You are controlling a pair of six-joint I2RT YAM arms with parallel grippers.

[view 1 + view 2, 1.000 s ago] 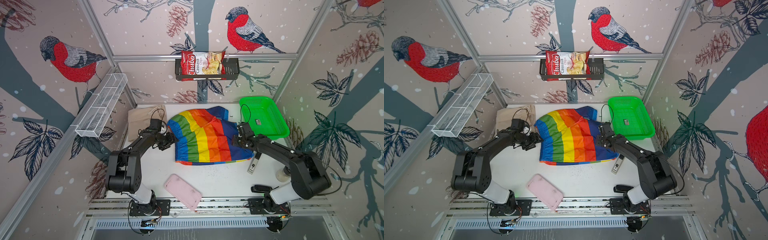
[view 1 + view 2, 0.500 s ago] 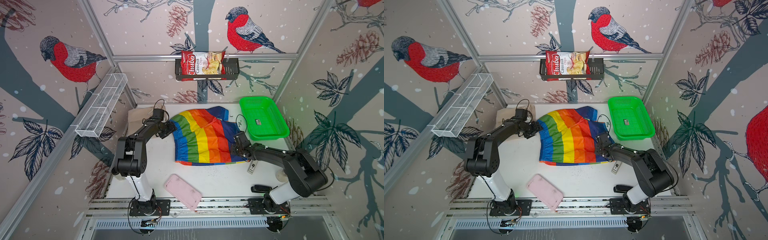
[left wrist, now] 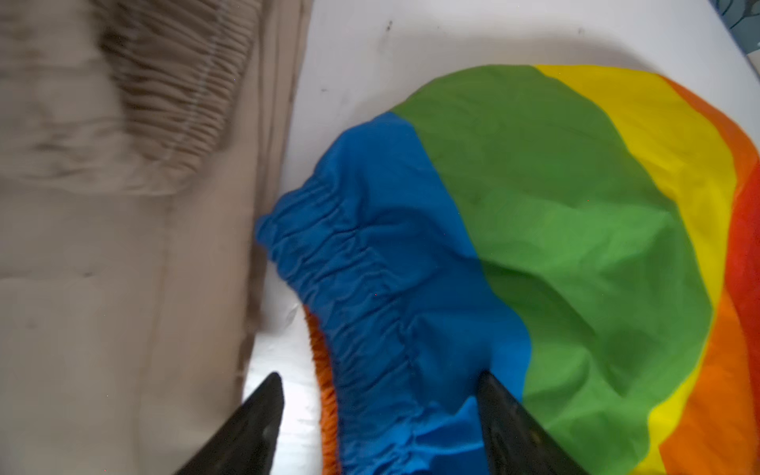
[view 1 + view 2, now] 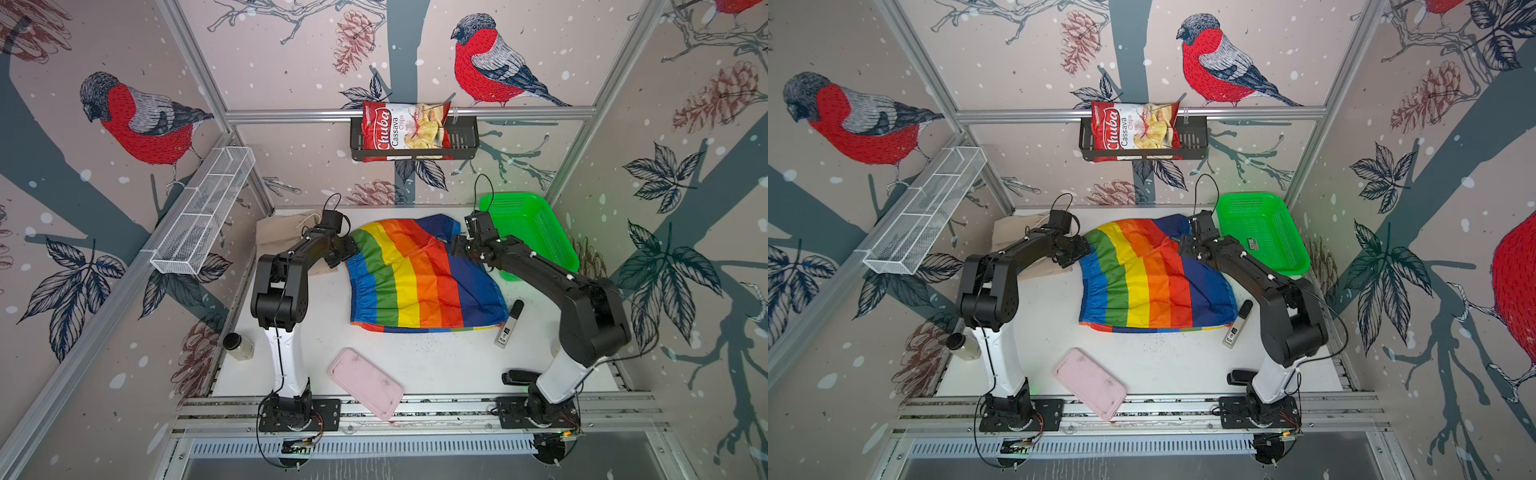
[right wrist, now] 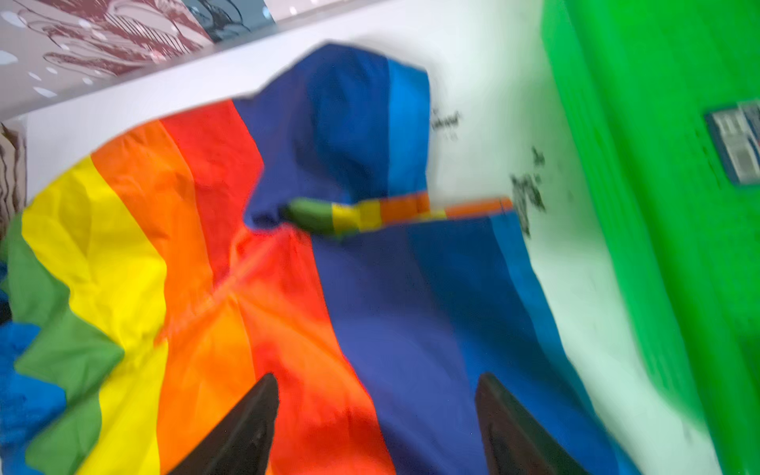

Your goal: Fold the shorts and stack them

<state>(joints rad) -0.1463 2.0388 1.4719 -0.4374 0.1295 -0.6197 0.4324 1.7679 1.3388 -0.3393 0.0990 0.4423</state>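
Observation:
The striped shorts lie spread and wrinkled mid-table. The beige shorts lie flat at the far left, partly under my left arm. My left gripper is open at the striped pair's far left edge. In the left wrist view it straddles the blue gathered waistband, with beige cloth beside it. My right gripper is open at the far right of the striped pair. In the right wrist view it hangs over the red and navy stripes, holding nothing.
A green mesh basket stands at the far right, close to my right arm. A black-and-white marker lies by the shorts' right edge. A pink case, a small jar and a black object sit near the front.
My right gripper has moved from the striped shorts' right edge toward the back and opened wider. My left gripper has shifted to the shorts' far left edge.

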